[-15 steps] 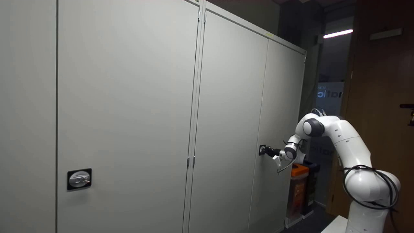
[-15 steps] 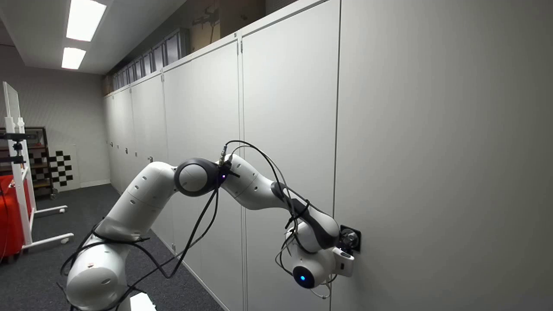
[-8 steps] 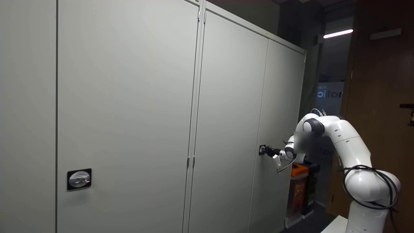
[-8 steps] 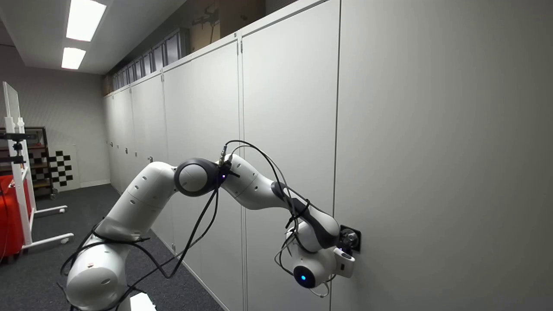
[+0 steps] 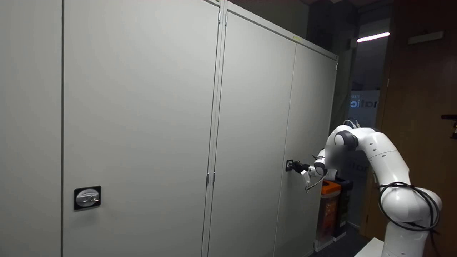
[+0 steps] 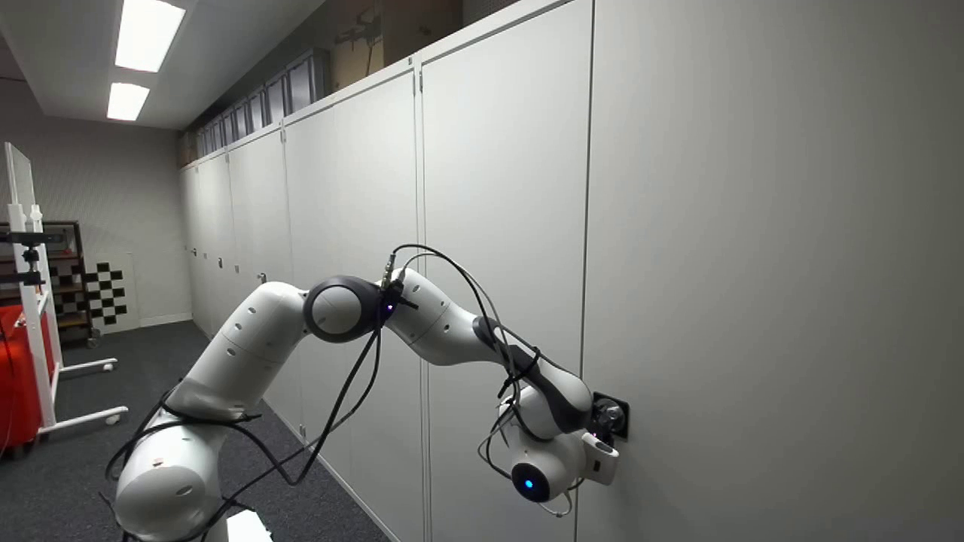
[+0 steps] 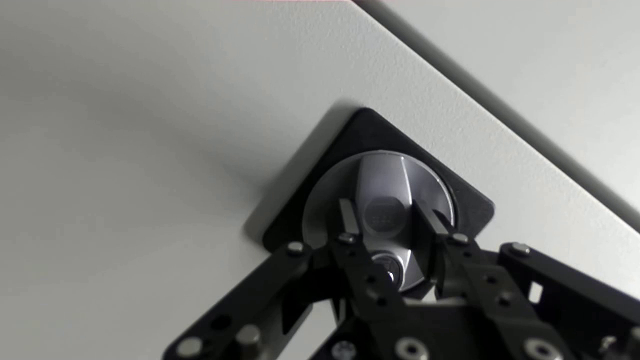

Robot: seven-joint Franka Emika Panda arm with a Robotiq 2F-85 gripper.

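In the wrist view a grey metal turn-handle (image 7: pixel 384 172) with a round lock sits on a black square plate (image 7: pixel 367 127). The plate is on a pale cabinet door (image 7: pixel 125 190), close to the gap between two doors. My gripper (image 7: pixel 382 212) reaches in from the bottom, one finger along each side of the handle, shut on it. The handle lies at a slant to the plate's sides. Both doors stand closed. In an exterior view the gripper (image 5: pixel 294 166) meets the plate; in an exterior view the wrist hides most of the fingers beside the plate (image 6: pixel 622 410).
A similar handle (image 5: pixel 87 197) is on a nearer cabinet door. Behind the arm stand an orange-lidded bin (image 5: pixel 330 187) and a dark bin (image 5: pixel 343 200). Black cables (image 6: pixel 361 384) loop along the arm. A white wheeled stand (image 6: pixel 45 339) is at the far side.
The wrist and its hanging cable have shifted very slightly. The fingers stay at the handle, and the doors look the same.
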